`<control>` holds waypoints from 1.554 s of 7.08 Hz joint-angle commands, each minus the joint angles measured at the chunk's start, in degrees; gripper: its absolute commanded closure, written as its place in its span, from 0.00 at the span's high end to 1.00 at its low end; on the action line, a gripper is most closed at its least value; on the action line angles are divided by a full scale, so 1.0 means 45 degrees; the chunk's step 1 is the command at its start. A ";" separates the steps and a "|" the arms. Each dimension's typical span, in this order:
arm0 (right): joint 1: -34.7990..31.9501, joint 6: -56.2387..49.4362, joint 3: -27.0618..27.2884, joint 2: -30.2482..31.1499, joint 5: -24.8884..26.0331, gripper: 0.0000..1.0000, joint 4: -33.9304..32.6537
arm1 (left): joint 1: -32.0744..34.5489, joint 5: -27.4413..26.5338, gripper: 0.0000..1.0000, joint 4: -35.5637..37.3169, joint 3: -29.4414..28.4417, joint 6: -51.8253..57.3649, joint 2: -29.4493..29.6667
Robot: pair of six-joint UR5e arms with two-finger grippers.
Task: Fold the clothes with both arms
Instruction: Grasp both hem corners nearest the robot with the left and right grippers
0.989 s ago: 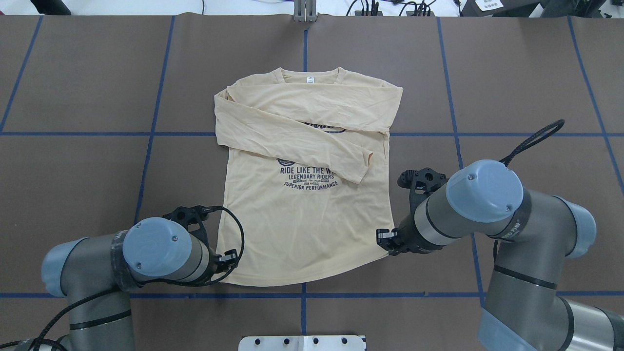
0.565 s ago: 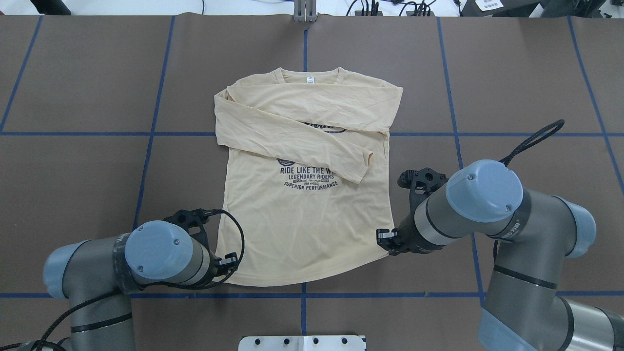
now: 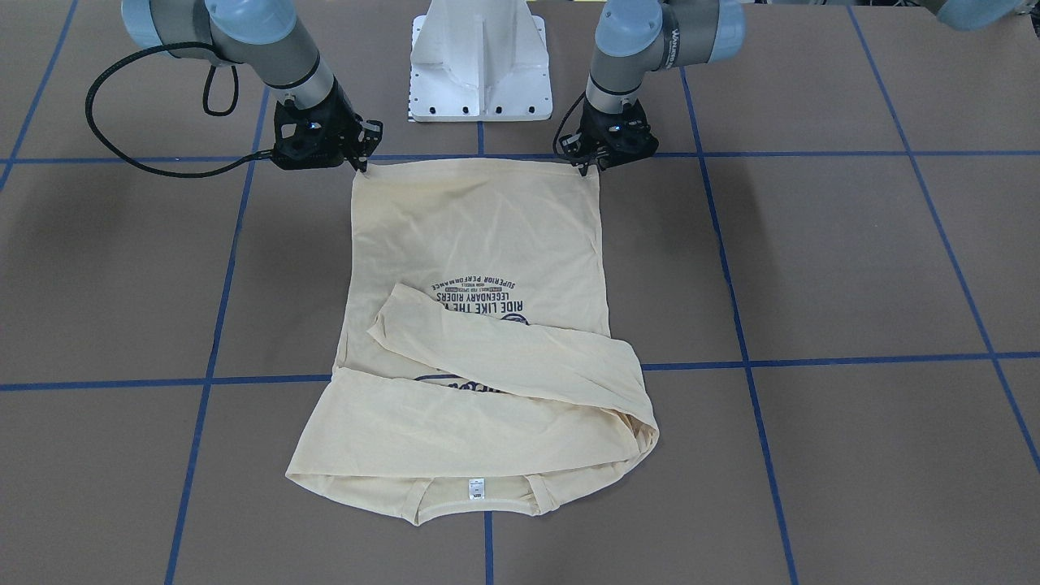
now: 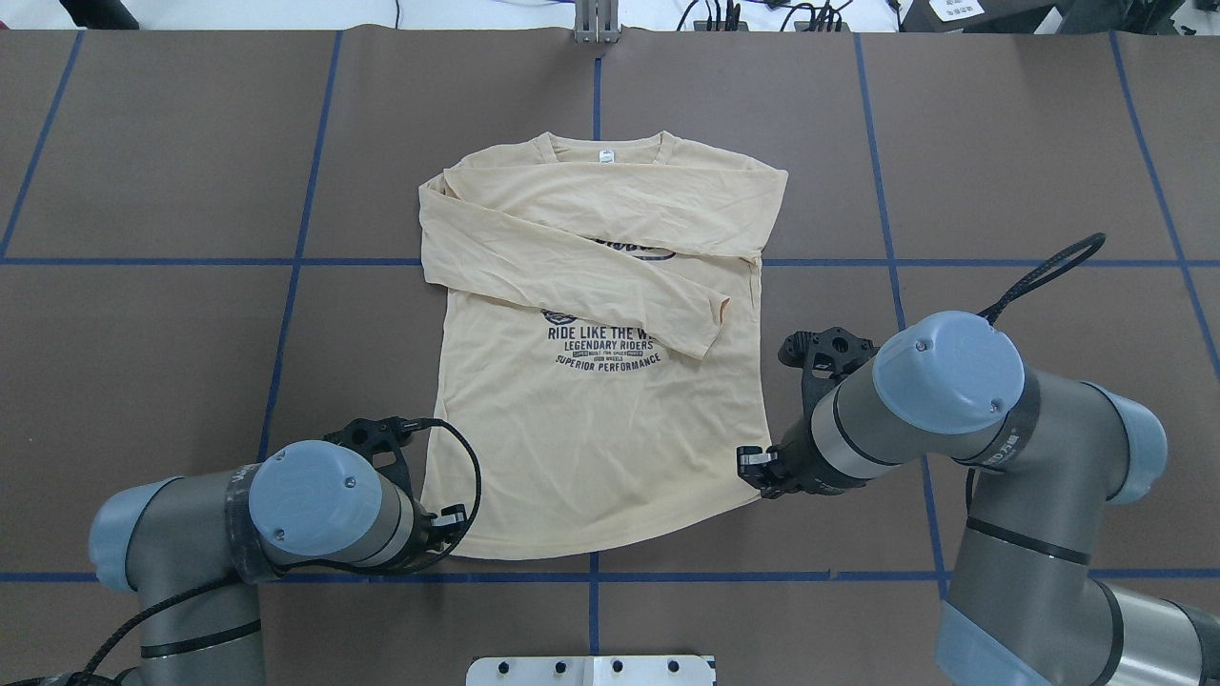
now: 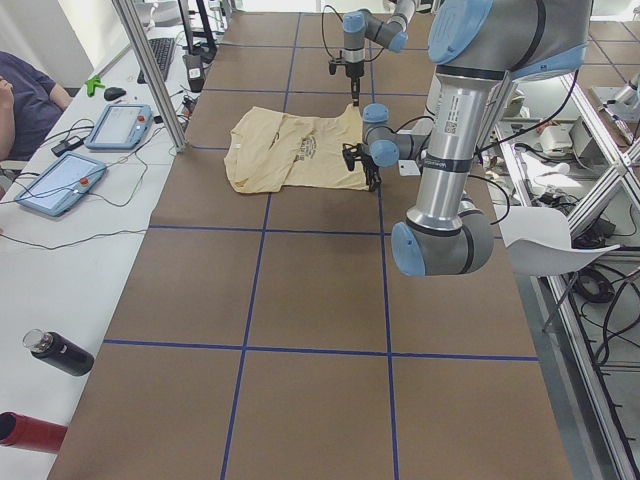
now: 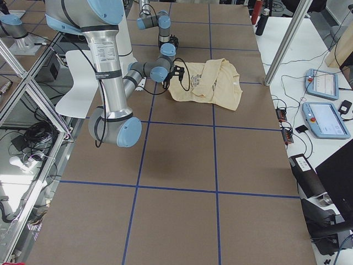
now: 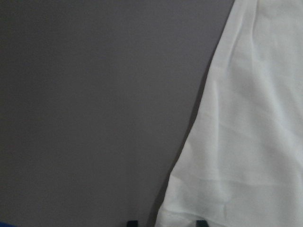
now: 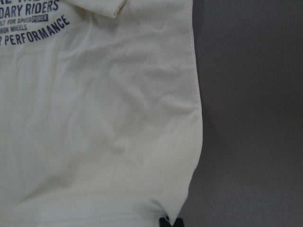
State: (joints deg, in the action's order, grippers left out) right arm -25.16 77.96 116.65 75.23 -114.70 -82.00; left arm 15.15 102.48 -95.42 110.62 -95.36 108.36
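Note:
The cream-yellow long-sleeved shirt (image 4: 591, 429) lies flat, print up, collar at the far side, both sleeves folded across the chest. My left gripper (image 4: 448, 526) is at the hem's left corner. In the left wrist view its fingertips (image 7: 132, 223) stand apart on either side of the cloth edge (image 7: 255, 142), so it is open. My right gripper (image 4: 753, 469) is at the hem's right corner. In the right wrist view (image 8: 171, 223) the tips sit close together, pinched on the corner of the shirt (image 8: 94, 118). In the front-facing view the left gripper (image 3: 587, 165) and right gripper (image 3: 360, 161) flank the hem.
The brown table cover has a grid of blue tape lines (image 4: 286, 262). The white pedestal base (image 3: 479, 65) stands just in front of the hem. Tablets (image 5: 125, 125) and a dark bottle (image 5: 60, 352) lie along the table's far side, where a person sits.
My left arm has moved slightly down toward the near edge, its gripper still at the shirt's left hem corner. The right arm and the shirt have not moved.

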 commanded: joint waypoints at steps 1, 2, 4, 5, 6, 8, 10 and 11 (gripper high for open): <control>-0.0014 -0.0019 0.0092 0.0077 -0.0019 0.00 0.0000 | -0.0007 0.0019 0.07 0.0070 0.0008 0.0000 0.0022; -0.0072 -0.0020 0.0131 0.0117 -0.0078 0.00 0.0000 | -0.0007 0.0020 0.00 0.0071 0.0047 0.0000 0.0061; -0.0440 -0.0020 0.0190 0.0195 -0.0544 0.00 0.0000 | 0.0226 0.0058 0.00 0.0264 0.0668 -0.0020 0.0004; -0.0617 -0.0020 0.0480 0.0447 -0.1011 0.00 0.0000 | 0.0246 0.0078 0.00 0.1175 0.1639 0.0000 0.0003; -0.0600 -0.0020 0.0850 0.0855 -0.1190 0.00 0.0019 | 0.0189 0.0117 0.00 0.1841 0.2287 0.0000 0.0042; -0.0580 -0.0020 0.1069 0.1423 -0.2686 0.00 0.0039 | -0.0297 0.0621 0.00 0.2238 0.2839 0.0000 0.0081; -0.0115 0.0000 0.1146 0.2047 -0.3844 0.00 0.0097 | -0.1312 0.0859 0.00 0.2335 0.3287 -0.0020 0.0062; 0.0217 0.0019 0.1379 0.2573 -0.4292 0.00 0.0098 | -0.1625 0.1246 0.00 0.2781 0.3637 -0.0020 0.0062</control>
State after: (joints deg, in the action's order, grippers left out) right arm -25.91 77.97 121.89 84.23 -131.33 -81.63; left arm 9.89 106.54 -84.60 125.31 -95.42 108.64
